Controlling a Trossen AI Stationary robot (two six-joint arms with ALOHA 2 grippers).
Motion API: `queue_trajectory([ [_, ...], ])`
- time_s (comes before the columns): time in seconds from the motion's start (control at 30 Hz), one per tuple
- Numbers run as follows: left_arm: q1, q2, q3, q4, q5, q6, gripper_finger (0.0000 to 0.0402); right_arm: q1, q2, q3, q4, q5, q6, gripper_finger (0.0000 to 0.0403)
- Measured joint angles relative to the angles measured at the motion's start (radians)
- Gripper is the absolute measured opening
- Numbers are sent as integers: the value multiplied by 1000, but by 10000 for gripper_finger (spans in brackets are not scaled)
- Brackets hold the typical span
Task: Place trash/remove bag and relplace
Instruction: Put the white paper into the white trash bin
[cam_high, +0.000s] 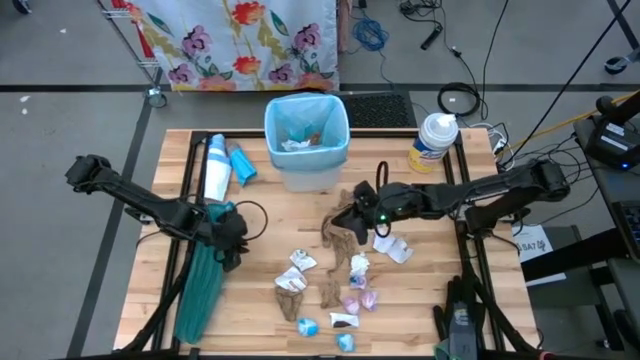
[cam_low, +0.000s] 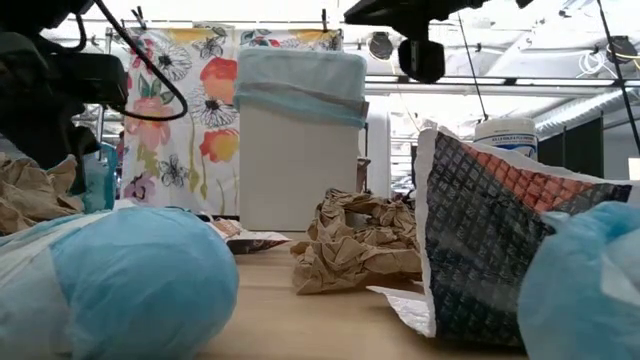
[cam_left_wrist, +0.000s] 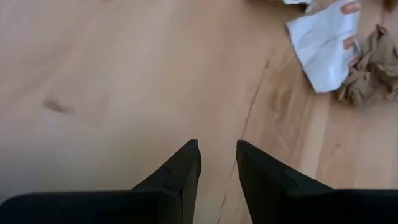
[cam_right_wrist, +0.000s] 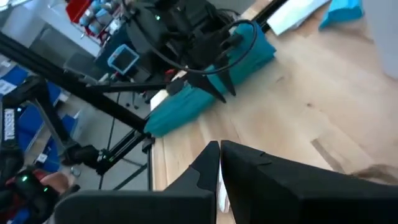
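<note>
Right gripper (cam_high: 357, 222), jaws clenched empty, hovers over crumpled brown paper towel (cam_high: 343, 226); left gripper (cam_high: 232, 243) released.

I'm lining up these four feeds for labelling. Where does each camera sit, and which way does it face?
High view: overhead, straight down on the table, bin, both arms.
Low view: at tabletop height, facing the bin past crumpled brown paper; arm parts hang above.
Left wrist view: past the left gripper, open, onto bare wood.
Right wrist view: past the right gripper, shut, toward the teal bag.
Shared: high and right wrist views both show the teal bag.
</note>
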Motion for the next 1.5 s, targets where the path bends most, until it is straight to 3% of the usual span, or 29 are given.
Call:
queue_trajectory([
  [0.13, 0, -25, 1, -5, -2, 0, 109, -15, 41, 0, -65, -7, 82, 8],
  [0.47, 0, 1, 2, 33, -24, -75, 109, 36, 50, -1, -657, 37, 419, 0],
  [0.6, 0, -6, 2, 34, -34, -56, 109, 73, 33, 0, -832, 63, 539, 0],
  [0.7, 0, -16, 4, 35, -40, -47, 109, 97, 25, -1, -908, 54, 538, 0],
  [0.97, 0, -16, 4, 45, -47, -55, 109, 127, 15, -1, -962, 48, 337, 0],
  [1.23, 0, -16, 4, 58, -49, -80, 109, 128, 15, -1, -953, -5, -144, 0],
  [1.5, 0, -16, 4, 76, -49, -81, 109, 127, 16, -1, -953, -1, -384, 0],
])
